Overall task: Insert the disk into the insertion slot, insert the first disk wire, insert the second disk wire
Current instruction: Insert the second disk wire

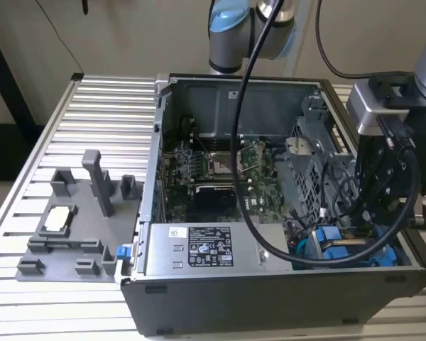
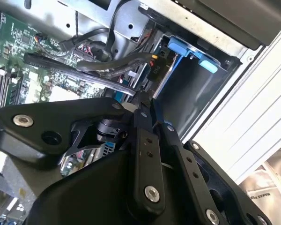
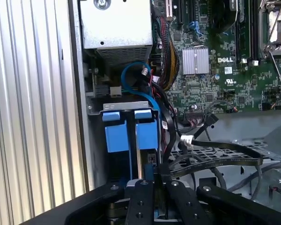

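The disk (image 3: 116,133), in its bright blue carrier, sits inside the insertion slot (image 3: 126,105), a grey sheet-metal bay in the case's front corner on the exterior view's right. Its blue also shows in the exterior view (image 1: 339,246) and the second wrist view (image 2: 180,48). My gripper (image 3: 151,178) hangs over that end of the disk, its fingers drawn close together on the black connector (image 2: 155,69) of a flat black wire (image 3: 215,161). In the exterior view the gripper (image 1: 362,224) is low in the case among cables, its tips hidden.
The open computer case (image 1: 270,284) lies on a ribbed metal table (image 1: 106,106). Beside the bay are the motherboard (image 3: 225,61), the power supply (image 1: 206,249), a perforated cage (image 1: 305,167) and bundled cables (image 3: 166,65). A grey fixture plate (image 1: 71,227) lies at the exterior view's left.
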### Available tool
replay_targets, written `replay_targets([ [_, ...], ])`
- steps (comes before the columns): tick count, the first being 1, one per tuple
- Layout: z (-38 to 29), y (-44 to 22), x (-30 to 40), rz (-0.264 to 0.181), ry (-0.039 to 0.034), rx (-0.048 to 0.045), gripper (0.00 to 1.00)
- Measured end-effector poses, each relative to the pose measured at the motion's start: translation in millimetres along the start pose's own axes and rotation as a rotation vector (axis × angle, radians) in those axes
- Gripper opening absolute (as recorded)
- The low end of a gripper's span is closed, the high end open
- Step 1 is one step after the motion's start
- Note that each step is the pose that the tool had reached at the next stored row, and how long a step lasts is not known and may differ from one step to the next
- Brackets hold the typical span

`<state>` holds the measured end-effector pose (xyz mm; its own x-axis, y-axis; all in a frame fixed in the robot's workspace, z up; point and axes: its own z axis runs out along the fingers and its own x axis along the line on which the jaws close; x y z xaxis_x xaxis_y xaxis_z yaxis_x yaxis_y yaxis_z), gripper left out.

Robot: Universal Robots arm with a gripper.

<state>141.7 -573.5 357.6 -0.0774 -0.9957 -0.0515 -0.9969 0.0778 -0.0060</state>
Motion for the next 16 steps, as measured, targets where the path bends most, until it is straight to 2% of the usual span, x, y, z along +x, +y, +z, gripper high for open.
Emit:
replay_targets([
  [1, 0.3, 0.0, 0.4, 0.004, -0.0045, -0.0002, 0.16],
  [4, 1.1, 0.0, 0.5, 0.017, -0.0318, -0.0017, 0.16],
  [5, 1.2, 0.0, 0.6, 0.020, -0.0354, -0.0019, 0.16],
  [13, 3.4, -1.1, 1.8, 0.011, -0.0356, -0.0031, 0.16],
  [16, 5.0, -1.7, 4.2, 0.005, -0.0356, -0.0038, 0.16],
])
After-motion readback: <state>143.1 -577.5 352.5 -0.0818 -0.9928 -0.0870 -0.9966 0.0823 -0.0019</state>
